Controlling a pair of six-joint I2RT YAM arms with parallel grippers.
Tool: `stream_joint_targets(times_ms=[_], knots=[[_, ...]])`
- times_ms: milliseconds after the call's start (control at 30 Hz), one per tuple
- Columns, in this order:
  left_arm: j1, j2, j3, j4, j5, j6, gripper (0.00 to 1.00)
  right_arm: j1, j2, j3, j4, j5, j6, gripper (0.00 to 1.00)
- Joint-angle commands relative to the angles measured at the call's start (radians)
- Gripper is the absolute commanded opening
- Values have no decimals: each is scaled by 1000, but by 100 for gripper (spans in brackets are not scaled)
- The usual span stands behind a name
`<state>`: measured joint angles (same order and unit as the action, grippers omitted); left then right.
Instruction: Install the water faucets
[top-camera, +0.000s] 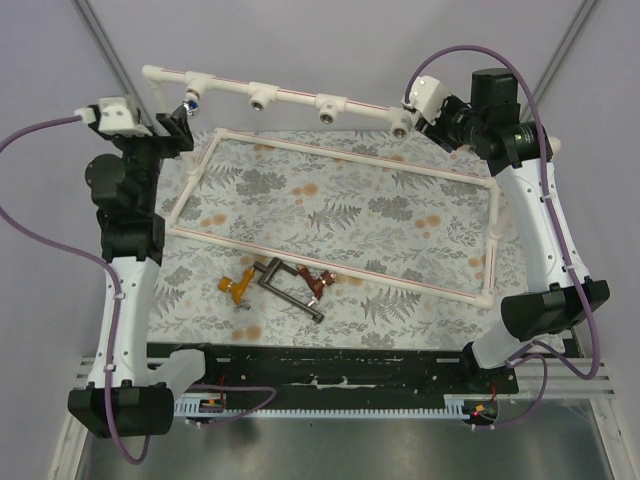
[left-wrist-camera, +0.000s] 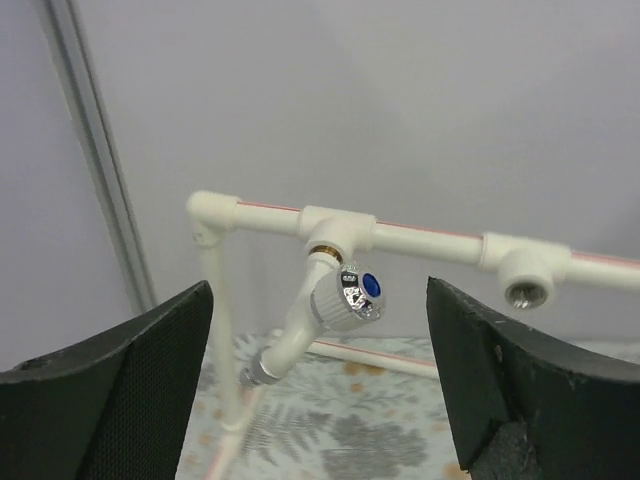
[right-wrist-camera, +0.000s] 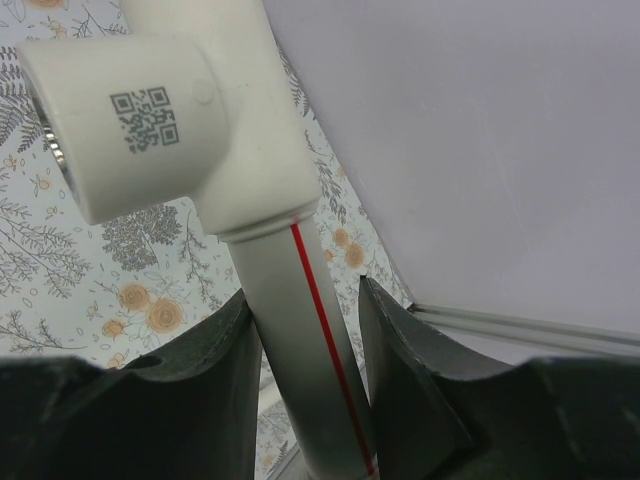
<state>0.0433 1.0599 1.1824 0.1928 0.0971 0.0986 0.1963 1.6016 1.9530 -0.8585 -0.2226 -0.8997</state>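
Left fingers (left-wrist-camera: 130, 390) stand wide apart with nothing between the pads. The left gripper (left-wrist-camera: 320, 340) hangs just on the near side of the white faucet (left-wrist-camera: 335, 300) and does not touch it. That faucet sits in the far-left socket (left-wrist-camera: 335, 232) of the pipe rail (left-wrist-camera: 430, 236), which runs along the far edge of the table. A brass thread shows at the joint, and the body hangs down at a tilt with its blue-dotted chrome cap facing the camera. Right fingers (right-wrist-camera: 410, 390) are pressed on both sides of the pipe rail. The right gripper (right-wrist-camera: 305, 340) clamps the rail just beside the far-right socket (right-wrist-camera: 150, 120), apparently to steady it. Progress, by my reading: one faucet of four is in; whether it is fully tight cannot be told. The orange-yellow faucet (top-camera: 235, 287), dark grey faucet (top-camera: 288, 288) and red-brown faucet (top-camera: 317, 284) lie close together on the fern-print mat (top-camera: 400, 225). They are near-centre, well apart from both grippers. Three sockets are unfilled: the second socket (left-wrist-camera: 525, 280), the third socket (top-camera: 328, 112) and the far-right one. Only the top view shows the three loose faucets and the whole rail. Only the left wrist view shows the brass thread and the second socket's metal ring. Only the right wrist view shows the pads against the pipe, its red stripe and the code label on the socket; from above, that grip is hidden behind the wrist.
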Motion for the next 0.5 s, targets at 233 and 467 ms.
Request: stream_joint_targets(times_ms=[233, 467], knots=[[107, 4, 30, -253, -127, -1319, 89, 9, 18, -16, -27, 14, 97, 0], [112, 107, -26, -130, 15, -1668, 91, 8, 4, -31, -24, 19, 97, 0]])
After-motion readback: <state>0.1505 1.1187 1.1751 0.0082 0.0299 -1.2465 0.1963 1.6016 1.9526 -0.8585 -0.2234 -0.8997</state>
